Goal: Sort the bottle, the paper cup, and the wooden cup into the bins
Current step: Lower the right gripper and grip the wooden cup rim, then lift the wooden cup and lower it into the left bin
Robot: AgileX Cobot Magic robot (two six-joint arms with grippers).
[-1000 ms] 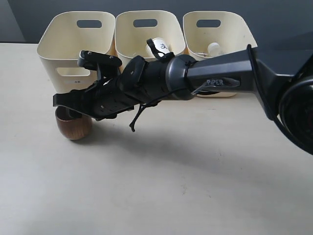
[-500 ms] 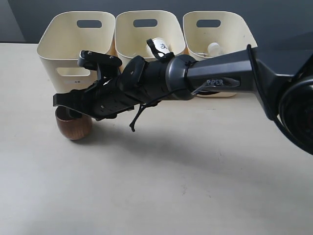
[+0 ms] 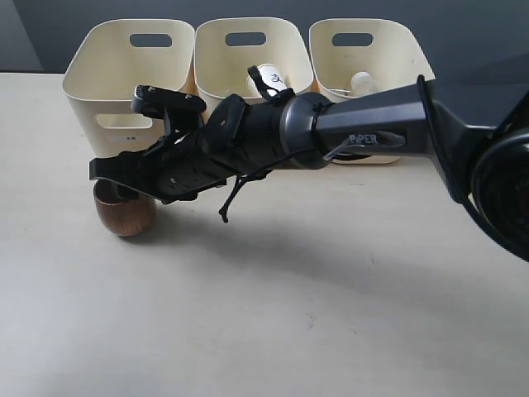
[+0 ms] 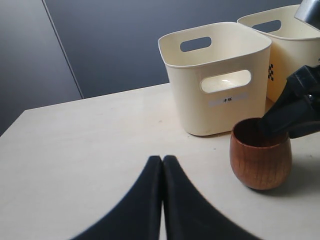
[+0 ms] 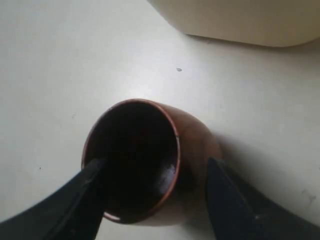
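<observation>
A dark grey wall (image 3: 463,33) stood behind a pale, matt table (image 3: 331,314), and three cream bins lined its far edge. The paper cup (image 3: 263,83) already sat in the middle bin (image 3: 215,50), and the white cap of the bottle (image 3: 361,81) showed in the right bin (image 3: 413,58). The left bin (image 3: 91,91) looked empty.

The wooden cup (image 3: 124,217) stood upright on the table just in front of the left bin, the only thing left to sort. The right arm reached across the middle to it. The right gripper (image 5: 156,167) was down over the cup with its jaws apart, one finger at the rim and the other beside the bulging outer wall. Whether they were already pressing on the wood I could not tell from either wrist view. The left gripper (image 4: 162,162) hung back over bare table with its fingers together and nothing between them.

The main risk was the cup's shape. Its wall is smooth and barrel-curved, so a squeeze above or below the widest part could make it slide out or tip over. If one finger touched first, the cup could be pushed sideways toward the bin. The bin's front wall was close behind, so a low or early swing could catch the cup on the rim and knock it loose.
</observation>
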